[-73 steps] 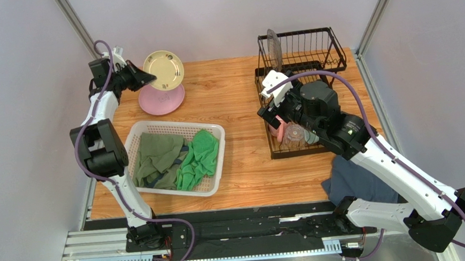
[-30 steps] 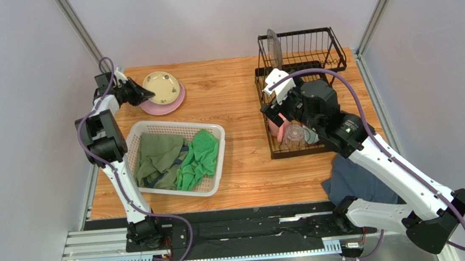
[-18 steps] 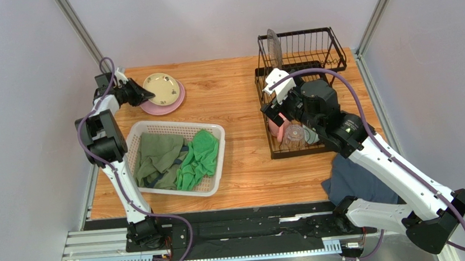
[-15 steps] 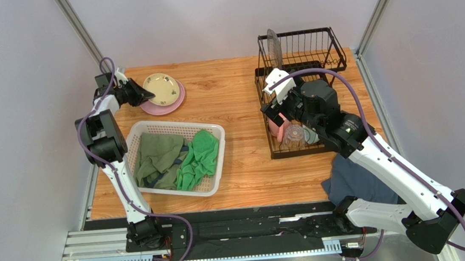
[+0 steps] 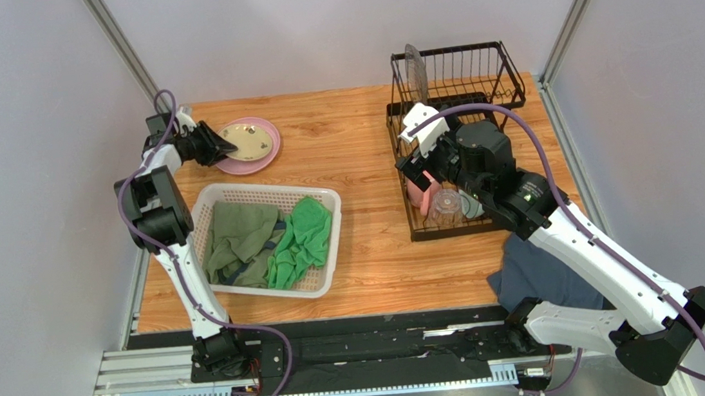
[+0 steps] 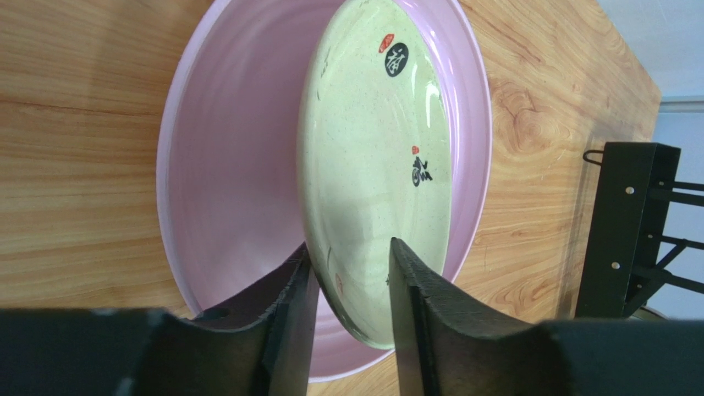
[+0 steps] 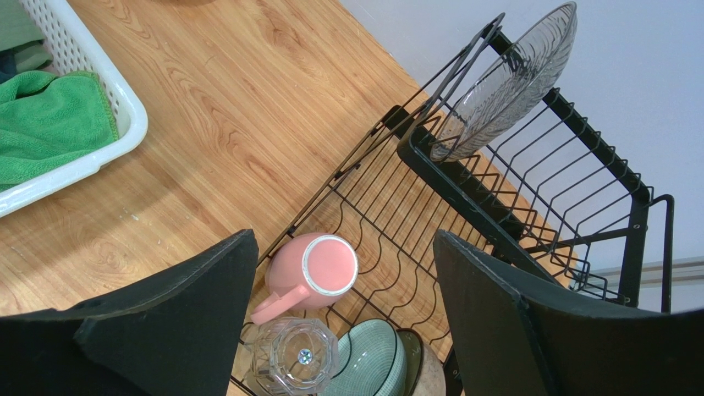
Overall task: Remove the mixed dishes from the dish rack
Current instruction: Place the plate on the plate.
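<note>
left gripper (image 6: 349,260): at the far left corner of the table (image 6: 74,148); jaws partly open; one of its fingers (image 6: 289,313) stands on each side of the near rim of the smaller cream plate (image 6: 372,165); the gap is wider than the rim, so no squeeze on it; whether a pad touches the rim, cannot tell.
smaller cream plate: lies inside the large pink plate (image 6: 223,165), overlapping the side nearest the gripper; printed marks on its face look up; whether it sits fully flat, cannot tell; both plates are off the rack, well apart from it.
right gripper (image 7: 343,239): hangs above the front of the dish rack (image 7: 473,196); jaws spread wide; nothing between them; its fingers (image 7: 190,305) touch nothing.
dish rack, far right of table; upper shelf: grey plate (image 7: 508,78) stands on edge in a slot at the left end, leaning a little; the other slots hold nothing that shows.
lower tray: pink mug (image 7: 318,272) directly under the right gripper, a round end facing the wrist camera, handle pointing toward the near left; clear glass cup (image 7: 293,359) just beside it on the near side; teal bowl (image 7: 372,359) next to the cup; brown-olive bowl (image 7: 423,363) behind the teal one, only its edge showing.
white basket (image 7: 74,169) with green cloths (image 7: 49,124) sits on the table's left half, between plates and arm bases.
</note>
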{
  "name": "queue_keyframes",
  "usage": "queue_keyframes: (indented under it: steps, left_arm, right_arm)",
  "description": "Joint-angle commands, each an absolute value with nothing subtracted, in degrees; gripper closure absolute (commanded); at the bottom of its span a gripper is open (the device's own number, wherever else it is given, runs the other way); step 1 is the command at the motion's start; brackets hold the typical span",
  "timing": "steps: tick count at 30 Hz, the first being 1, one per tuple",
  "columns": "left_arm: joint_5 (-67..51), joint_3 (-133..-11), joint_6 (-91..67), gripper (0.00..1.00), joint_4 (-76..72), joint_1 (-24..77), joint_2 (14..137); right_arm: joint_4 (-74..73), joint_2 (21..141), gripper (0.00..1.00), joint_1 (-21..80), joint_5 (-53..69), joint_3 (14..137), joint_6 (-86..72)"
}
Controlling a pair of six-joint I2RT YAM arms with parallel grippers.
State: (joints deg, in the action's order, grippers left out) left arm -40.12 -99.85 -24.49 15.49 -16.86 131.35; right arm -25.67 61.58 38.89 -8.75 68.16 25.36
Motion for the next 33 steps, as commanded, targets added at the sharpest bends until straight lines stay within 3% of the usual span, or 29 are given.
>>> queue_keyframes:
  steps: [1,21,33]
  left_arm:
    - [-39.5,-102.2,-22.3,0.50,16.5,-17.2,131.0]
    - [-32.0,-100.9,-14.2,0.17,23.3,-17.3,124.6]
    - [-26.5,-99.8,-9.7,0.10,27.1,-17.2,120.5]
  right_arm:
    - [-21.8,61.7,0.16,38.4,-11.2,68.3,25.8]
    - [-18.8,79.4,0.17,32.8,-27.5,87.4,16.5]
    - [-20.3,90.2,0.19,29.5,-25.5,97.1,11.8]
